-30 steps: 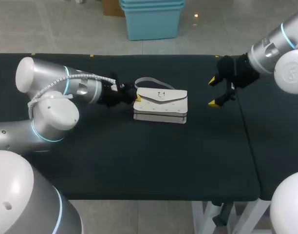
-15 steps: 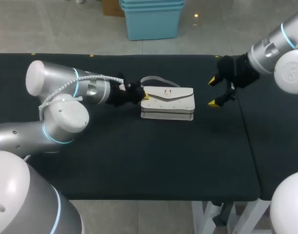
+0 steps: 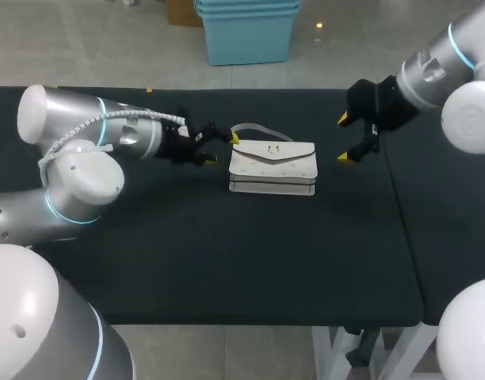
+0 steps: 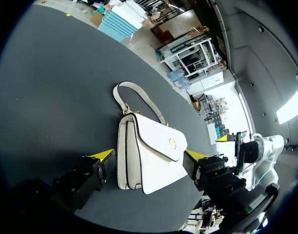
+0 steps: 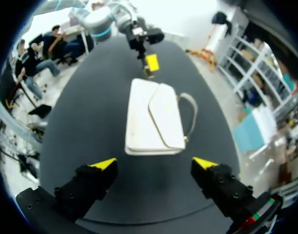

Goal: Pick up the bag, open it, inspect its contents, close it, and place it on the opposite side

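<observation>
The dark surface [image 3: 227, 261] is carrying a single white bag [image 3: 273, 166], which is lying flat near its middle, a little toward the far edge, with its flap facing up and closed. My left arm [image 3: 92, 142] is reaching in low across the surface, and my right arm [image 3: 441, 63] is coming in from the far right corner. The left tool [image 3: 220, 150] is sitting just beside the bag's left end, its fingers spread wide and gripping nothing. In the left wrist view the bag is showing ahead of those parted fingers. The right tool [image 3: 344, 138] is hovering near the bag's right end, also gaping wide and empty. The bag's strap [image 3: 254, 129] is lying curved on the surface behind it. A small gold clasp [image 3: 269, 147] is sitting on the flap.
</observation>
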`<state>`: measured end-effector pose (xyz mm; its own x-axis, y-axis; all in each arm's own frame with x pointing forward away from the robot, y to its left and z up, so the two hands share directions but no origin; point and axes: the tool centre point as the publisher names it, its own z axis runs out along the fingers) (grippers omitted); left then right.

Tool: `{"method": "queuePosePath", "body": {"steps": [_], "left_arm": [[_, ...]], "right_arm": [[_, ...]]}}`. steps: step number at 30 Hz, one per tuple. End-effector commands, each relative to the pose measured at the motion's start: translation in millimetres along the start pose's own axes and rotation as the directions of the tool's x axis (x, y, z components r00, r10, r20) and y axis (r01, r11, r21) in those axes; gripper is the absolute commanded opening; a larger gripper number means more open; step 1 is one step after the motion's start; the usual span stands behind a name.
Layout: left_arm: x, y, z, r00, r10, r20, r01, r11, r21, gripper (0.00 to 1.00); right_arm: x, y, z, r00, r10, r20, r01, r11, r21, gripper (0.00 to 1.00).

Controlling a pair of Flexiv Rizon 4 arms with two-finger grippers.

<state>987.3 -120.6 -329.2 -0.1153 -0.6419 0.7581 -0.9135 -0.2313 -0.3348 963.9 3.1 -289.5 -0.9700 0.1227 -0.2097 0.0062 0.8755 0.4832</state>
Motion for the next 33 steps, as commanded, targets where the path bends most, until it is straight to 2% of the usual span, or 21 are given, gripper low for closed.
{"method": "queuePosePath", "body": {"steps": [1, 4, 9, 13, 15, 18, 21, 24, 26, 27, 33], "left_arm": [[9.7, -11, -40, 0.997, 0.048, 0.065, -0.042, 0.995, -0.087, 1.0], [14.2, -15, -53, 0.987, 0.13, 0.09, -0.115, 0.981, -0.159, 1.0], [17.0, -24, -67, 0.968, 0.228, 0.105, -0.202, 0.957, -0.209, 1.0], [16.3, -24, -76, 0.912, 0.398, 0.102, -0.357, 0.89, -0.282, 1.0], [15.8, -26, -80, 0.883, 0.458, 0.105, -0.414, 0.863, -0.29, 1.0], [14.0, -26, -88, 0.814, 0.578, 0.059, -0.534, 0.783, -0.319, 1.0], [11.4, -24, -97, 0.729, 0.683, -0.039, -0.647, 0.67, -0.363, 1.0], [9.6, -26, -105, 0.665, 0.74, -0.099, -0.706, 0.579, -0.407, 1.0], [9.6, -26, -105, 0.665, 0.74, -0.099, -0.706, 0.579, -0.407, 1.0], [9.6, -26, -105, 0.665, 0.74, -0.099, -0.706, 0.579, -0.407, 1.0], [9.6, -26, -105, 0.665, 0.74, -0.099, -0.706, 0.579, -0.407, 1.0]], "right_arm": [[9.0, 15.4, -4, 0.997, -0.027, 0.066, 0.02, 0.995, 0.099, 1.0], [12.9, 21.5, -1, 0.994, -0.054, 0.096, 0.043, 0.992, 0.118, 1.0], [21.0, 31.8, 7, 0.984, -0.095, 0.152, 0.074, 0.987, 0.141, 1.0], [26.4, 37.3, 13, 0.978, -0.117, 0.172, 0.09, 0.984, 0.156, 1.0], [29.4, 40.0, 17, 0.975, -0.127, 0.183, 0.098, 0.982, 0.16, 1.0], [33.6, 43.4, 21, 0.968, -0.142, 0.207, 0.109, 0.981, 0.162, 1.0], [37.8, 47.3, 24, 0.958, -0.161, 0.236, 0.122, 0.977, 0.172, 1.0], [43.6, 53.0, 28, 0.947, -0.19, 0.26, 0.133, 0.966, 0.222, 1.0], [47.8, 58.4, 33, 0.95, -0.204, 0.235, 0.149, 0.961, 0.233, 1.0], [48.9, 59.8, 35, 0.963, -0.192, 0.188, 0.157, 0.969, 0.19, 1.0], [48.9, 59.8, 35, 0.963, -0.192, 0.188, 0.157, 0.969, 0.19, 1.0]]}}
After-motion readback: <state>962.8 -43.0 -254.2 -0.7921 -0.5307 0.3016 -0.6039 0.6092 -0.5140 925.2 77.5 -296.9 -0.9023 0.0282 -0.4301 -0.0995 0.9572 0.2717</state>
